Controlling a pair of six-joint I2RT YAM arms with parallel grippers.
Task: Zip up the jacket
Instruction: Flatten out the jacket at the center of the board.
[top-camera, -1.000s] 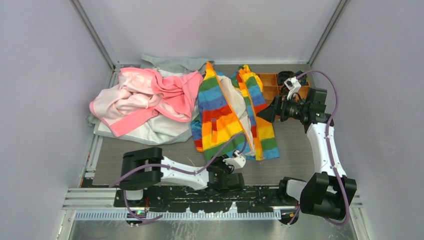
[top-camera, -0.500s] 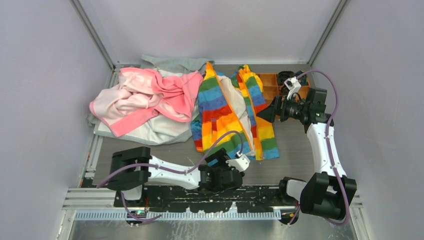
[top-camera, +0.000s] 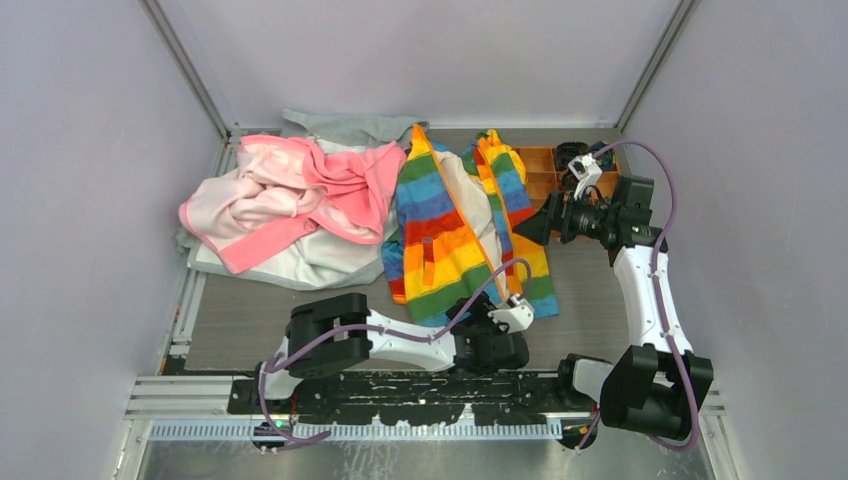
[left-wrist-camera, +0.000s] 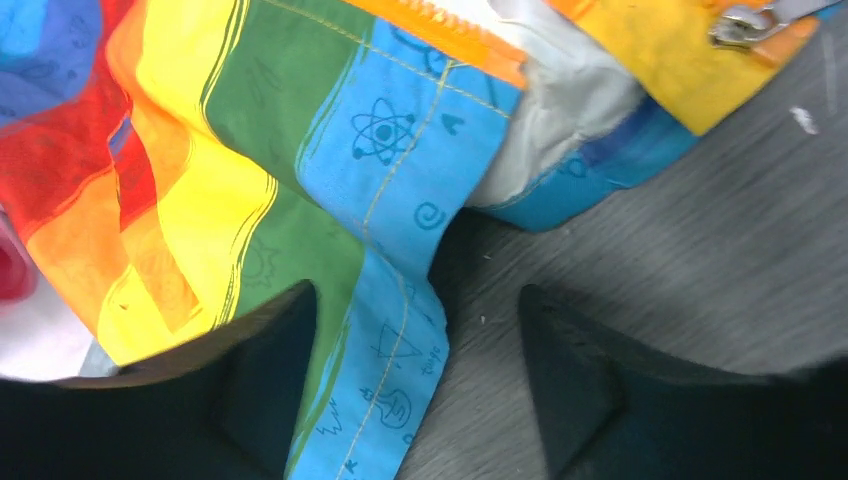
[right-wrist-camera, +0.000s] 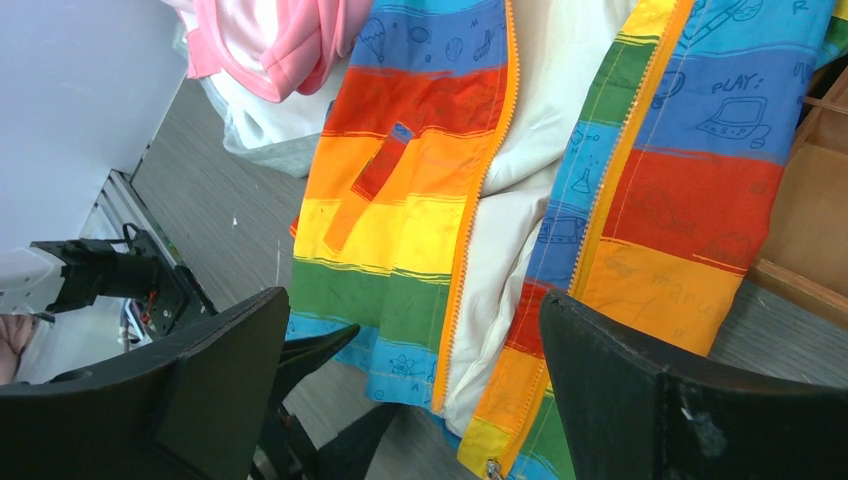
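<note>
left gripper (left-wrist-camera: 415, 400) is open, its dark fingers (left-wrist-camera: 255, 385) set apart with a strip of the blue bottom hem (left-wrist-camera: 395, 380) lying loosely between them. the jacket (top-camera: 455, 230) lies unzipped mid-table, collar toward the far wall, front panels spread and cream lining (right-wrist-camera: 545, 130) exposed. the zipper slider (left-wrist-camera: 745, 25) sits at the bottom corner of the other panel, at the bottom end of the orange zipper teeth (left-wrist-camera: 440, 30). right gripper (right-wrist-camera: 440, 400) hovers wide open above the jacket's right panel, holding nothing. a pink garment (top-camera: 290, 190) touches the jacket's left side, with a grey garment (top-camera: 340, 128) behind it. an orange tray (top-camera: 545, 170) stands at the right panel. the left arm's purple cable (top-camera: 500, 272) arches over the lower hem. table (top-camera: 250, 320) surface is grey.
</note>
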